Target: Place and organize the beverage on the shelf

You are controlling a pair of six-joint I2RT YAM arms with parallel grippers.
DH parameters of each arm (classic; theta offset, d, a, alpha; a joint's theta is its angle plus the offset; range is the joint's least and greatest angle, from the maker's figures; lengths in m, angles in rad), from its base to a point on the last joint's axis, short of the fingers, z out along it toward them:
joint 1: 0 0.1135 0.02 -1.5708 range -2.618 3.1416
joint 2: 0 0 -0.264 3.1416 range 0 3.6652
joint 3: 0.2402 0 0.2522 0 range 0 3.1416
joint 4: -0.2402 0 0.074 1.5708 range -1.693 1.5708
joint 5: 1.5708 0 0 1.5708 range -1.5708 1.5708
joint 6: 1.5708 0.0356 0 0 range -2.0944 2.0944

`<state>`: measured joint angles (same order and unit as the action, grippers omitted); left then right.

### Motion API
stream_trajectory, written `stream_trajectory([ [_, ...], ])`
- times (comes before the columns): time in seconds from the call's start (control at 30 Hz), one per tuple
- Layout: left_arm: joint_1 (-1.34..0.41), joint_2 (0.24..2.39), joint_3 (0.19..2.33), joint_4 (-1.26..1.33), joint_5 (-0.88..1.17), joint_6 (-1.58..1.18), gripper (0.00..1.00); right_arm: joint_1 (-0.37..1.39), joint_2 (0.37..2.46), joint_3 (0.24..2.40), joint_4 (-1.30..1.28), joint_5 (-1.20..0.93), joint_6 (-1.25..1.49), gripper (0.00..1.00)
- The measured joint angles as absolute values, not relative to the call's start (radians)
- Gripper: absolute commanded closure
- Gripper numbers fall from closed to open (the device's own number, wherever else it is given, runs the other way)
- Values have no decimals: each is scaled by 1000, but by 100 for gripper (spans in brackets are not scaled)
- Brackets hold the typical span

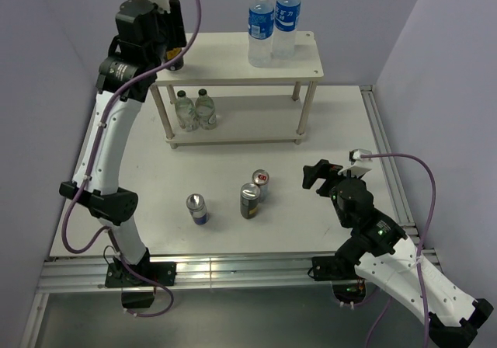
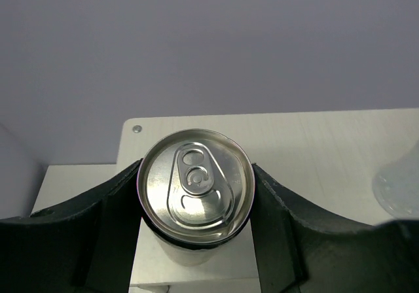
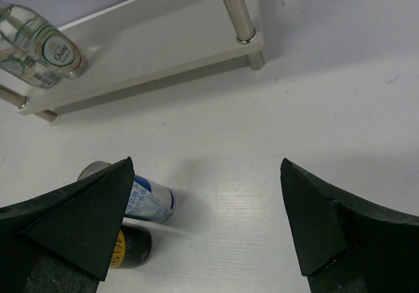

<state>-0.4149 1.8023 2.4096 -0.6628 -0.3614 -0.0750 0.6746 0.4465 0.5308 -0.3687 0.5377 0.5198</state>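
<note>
The shelf stands at the back of the table. Two blue-capped water bottles stand on the right of its top board. My left gripper is at the top board's left end, shut on a tall black can. The can is held upright just over the board. On the table stand a second tall black can, a short silver can with a red-marked top touching it, and a short silver can with blue print. My right gripper is open and empty, right of that pair.
Two small clear labelled bottles stand on the left of the lower board; one shows in the right wrist view. A shelf post stands ahead of the right gripper. Walls close in at the left, back and right.
</note>
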Motion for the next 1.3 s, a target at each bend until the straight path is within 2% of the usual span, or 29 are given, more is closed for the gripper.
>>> stream_trajectory([
  [0.2,-316,1801,2376,-616,-302,-100,100,675,447,531,-368,538,520,0],
  [0.43,-289,1799,2282,-510,-248,-115,99,675,447,531,-369,538,520,0],
  [0.5,-289,1799,2271,-488,-247,-116,95,675,447,531,-369,538,520,0],
  [0.53,-289,1799,2265,-478,-247,-116,90,675,447,531,-369,538,520,0],
  [0.57,-289,1799,2262,-473,-247,-116,76,675,447,531,-369,538,520,0],
  [0.6,-289,1799,2258,-467,-247,-116,70,675,447,531,-369,538,520,0],
  [0.63,-289,1799,2251,-458,-247,-116,59,675,447,531,-369,538,520,0],
  [0.7,-289,1798,2233,-427,-248,-115,48,675,447,531,-369,538,520,0],
  [0.73,-289,1797,2224,-414,-248,-114,38,675,447,531,-369,538,520,0],
  [0.9,-289,1785,2193,-393,-243,-115,15,675,447,531,-369,538,520,0],
  [0.93,-289,1782,2184,-393,-240,-117,4,675,447,531,-369,538,520,0],
  [0.97,-289,1781,2177,-393,-238,-117,1,675,447,531,-369,538,520,0],
  [1.3,-289,1708,2098,-401,-233,-121,1,675,446,531,-371,539,520,0],
])
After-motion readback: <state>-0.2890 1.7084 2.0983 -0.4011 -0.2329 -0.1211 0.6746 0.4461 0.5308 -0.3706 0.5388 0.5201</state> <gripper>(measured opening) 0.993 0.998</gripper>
